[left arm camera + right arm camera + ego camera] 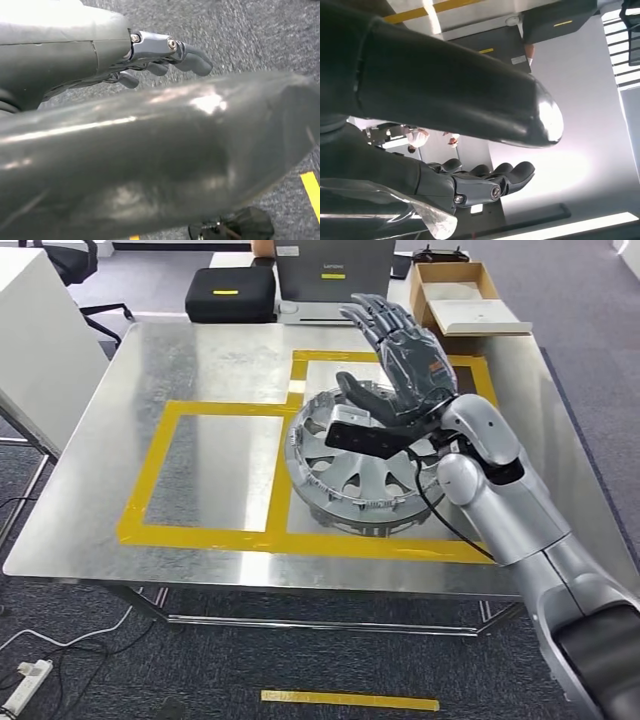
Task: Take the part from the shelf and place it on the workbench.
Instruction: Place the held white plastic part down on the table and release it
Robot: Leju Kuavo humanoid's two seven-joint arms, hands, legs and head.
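Observation:
The part, a round silver wheel cover [355,475], lies flat on the steel workbench [211,360], inside the right-hand box of the yellow tape outline [219,535]. My right hand [400,355] hovers over the part's far side. Its fingers are spread and raised and its thumb reaches over the rim; it holds nothing. In the right wrist view the same hand [486,182] shows straightened fingers, with some shiny clear plastic beside it. My left hand [158,55] hangs over grey carpet with loose fingers and nothing in it.
Behind the bench stand a black case [230,293], a grey laptop [332,275] and an open cardboard box [456,295]. A white slanted panel [38,340] is at the left. On the floor in front lie a power strip [23,685] and a yellow tape strip [347,700].

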